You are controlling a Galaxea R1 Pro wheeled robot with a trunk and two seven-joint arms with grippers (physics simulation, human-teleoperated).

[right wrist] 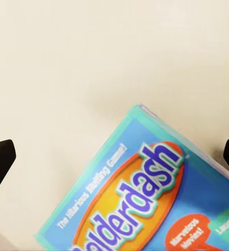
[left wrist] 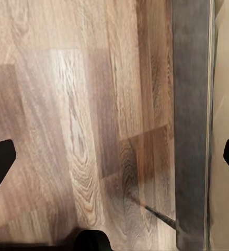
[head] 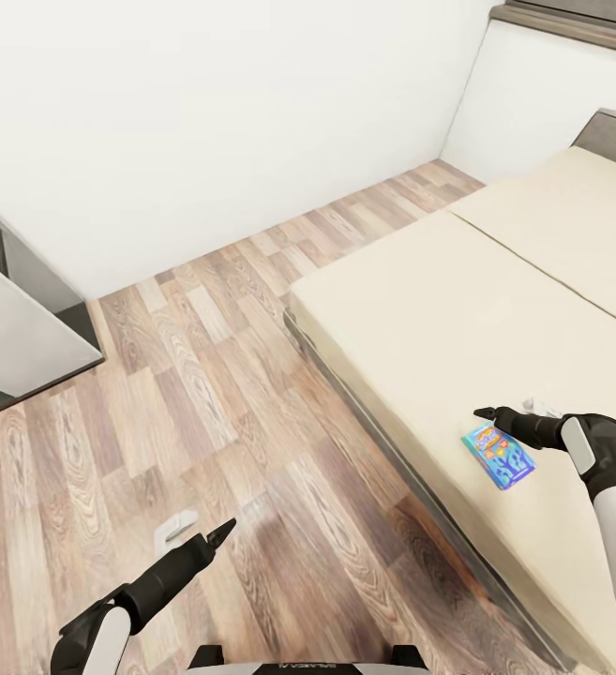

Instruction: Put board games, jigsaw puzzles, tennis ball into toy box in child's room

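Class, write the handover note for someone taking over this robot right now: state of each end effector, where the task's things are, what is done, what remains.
Right end effector: open, empty, over the bed, just beside the blue board game, which lies flat on the mattress; its lid reads "Balderdash".
Left end effector: held above the wood floor near the bed frame, holding nothing; the wrist view shows its fingers apart.
Done: nothing seen packed from here.
Left: grasp this game and carry it to the toy box; then the other toys.

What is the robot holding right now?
Nothing. The open right gripper hovers over the blue game box on the bed; the open left gripper is empty.
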